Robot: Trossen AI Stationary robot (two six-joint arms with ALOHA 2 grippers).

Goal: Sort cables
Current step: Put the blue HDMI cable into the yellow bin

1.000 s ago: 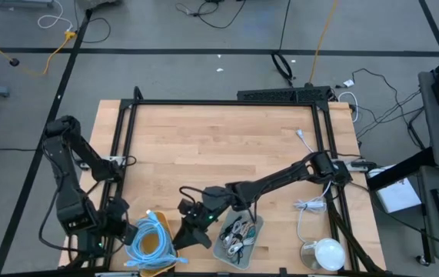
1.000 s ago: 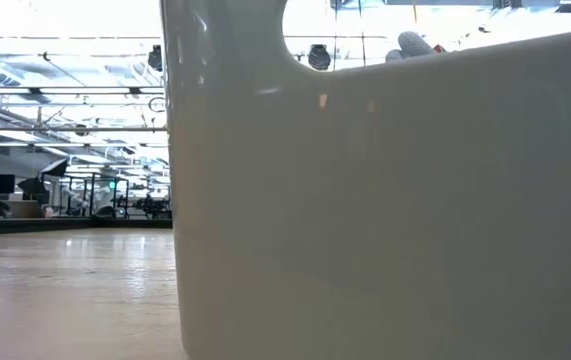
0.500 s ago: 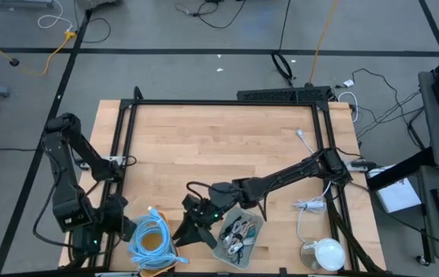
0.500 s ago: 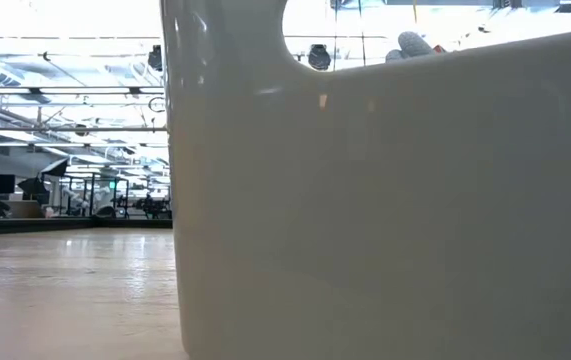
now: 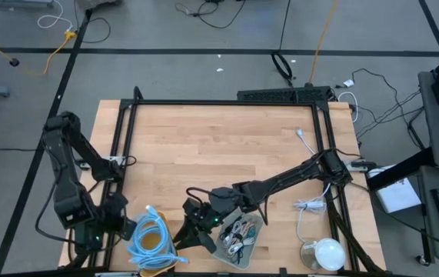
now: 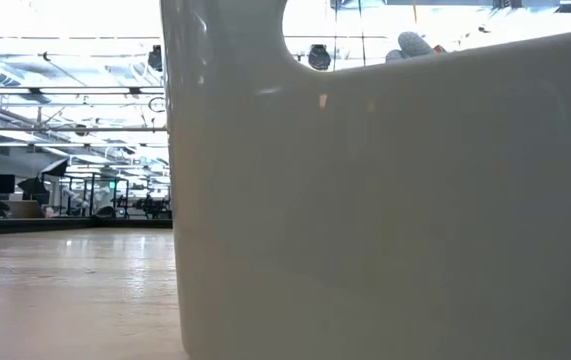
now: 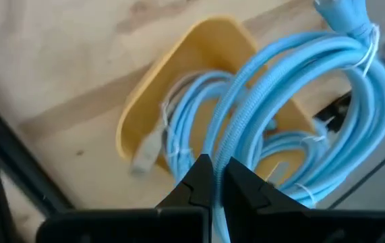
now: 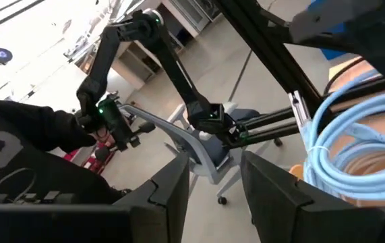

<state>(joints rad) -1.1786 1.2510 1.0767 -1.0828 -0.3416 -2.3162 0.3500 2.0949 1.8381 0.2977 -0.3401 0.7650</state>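
arms: two dark jointed black-metal robot arms | cabling: thin black cable looped at the right arm's wrist | lights: small green glow, probably status LEDs, near both wrists

Light-blue cable loops (image 5: pixel 151 235): coiled, tied, heaped in yellow tray (image 7: pixel 153 88) at near-left worktop edge; one loop raised above heap. Thin black, grey, beige bundles (image 5: pixel 237 231): tangled together inside clear bin (image 5: pixel 254 225), right of tray.
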